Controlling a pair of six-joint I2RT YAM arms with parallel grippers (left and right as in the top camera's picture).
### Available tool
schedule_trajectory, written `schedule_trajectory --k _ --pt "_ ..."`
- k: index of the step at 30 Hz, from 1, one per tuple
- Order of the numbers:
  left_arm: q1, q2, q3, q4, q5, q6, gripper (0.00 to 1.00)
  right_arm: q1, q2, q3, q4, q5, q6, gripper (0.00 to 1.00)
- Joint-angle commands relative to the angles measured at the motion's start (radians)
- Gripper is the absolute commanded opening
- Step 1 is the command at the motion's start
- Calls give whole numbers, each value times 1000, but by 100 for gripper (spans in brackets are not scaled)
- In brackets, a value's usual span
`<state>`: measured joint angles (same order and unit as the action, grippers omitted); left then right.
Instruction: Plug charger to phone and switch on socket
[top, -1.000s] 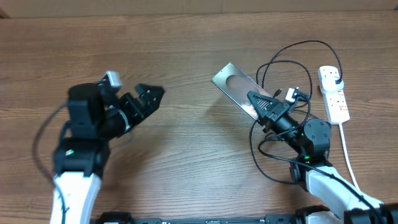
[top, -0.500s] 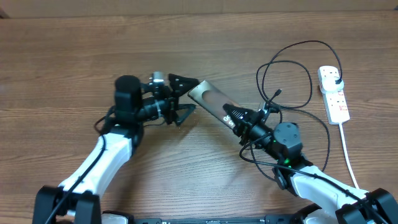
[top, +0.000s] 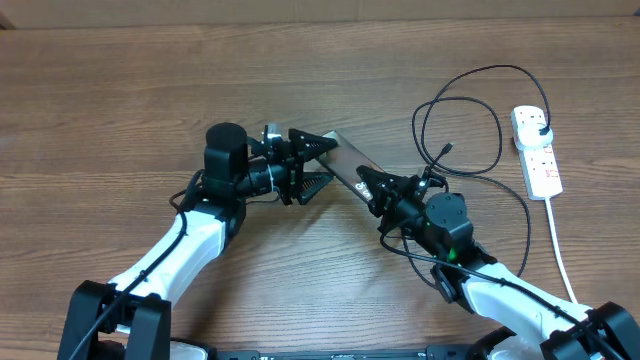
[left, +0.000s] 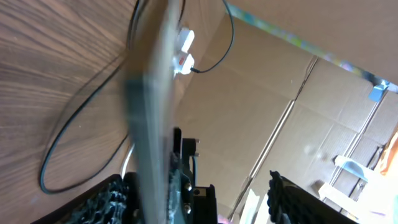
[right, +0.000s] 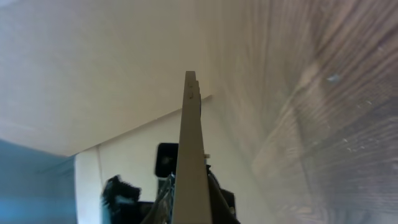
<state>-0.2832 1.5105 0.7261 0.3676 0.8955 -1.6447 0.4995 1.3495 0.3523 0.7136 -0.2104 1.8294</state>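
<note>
Middle of frame: phone (top: 345, 157) moved here from the right | right end effector (top: 368, 185) grips it | left end effector (top: 318, 163) came close, wide open | charger (top: 443, 151) at right, not plugged into phone yet

No legible txt in any view. Phone (top: 348, 158) shows edge-on to both wrist cams, so its face lettering can't be read. Socket (top: 536, 150) has red marks: too small overhead, blurred in left wrist view.

Wood-grain table (top: 120, 90); brown cardboard wall (left: 261, 106) behind, brightly lit
</note>
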Motion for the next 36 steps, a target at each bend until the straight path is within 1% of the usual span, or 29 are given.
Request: schedule_trajectory --k 1,4,6,10,14,17,21,29,36 --pt "-20 6 4 6 -29 -28 71 31 -12 62 -17 22 -40 4" --pt "-28 6 4 5 -33 -28 63 41 -12 69 -16 42 -134 4" --pt "-32 6 4 5 -35 -27 59 43 -12 70 -16 44 -132 4" --pt "-32 6 4 4 -56 -27 54 44 -12 71 -11 19 -132 4" --pt "-32 6 4 3 -88 -9 53 45 -12 71 -8 -48 -132 4" --pt "-32 6 4 3 -108 5 53 45 -12 71 3 -62 -132 4" --pt "-32 6 4 3 -114 8 51 46 -12 71 24 -80 -120 4" --pt "-36 6 4 3 -117 8 34 63 -12 71 23 -79 -101 4" --pt "-66 6 4 4 -117 8 24 63 -12 71 2 -75 -98 4"
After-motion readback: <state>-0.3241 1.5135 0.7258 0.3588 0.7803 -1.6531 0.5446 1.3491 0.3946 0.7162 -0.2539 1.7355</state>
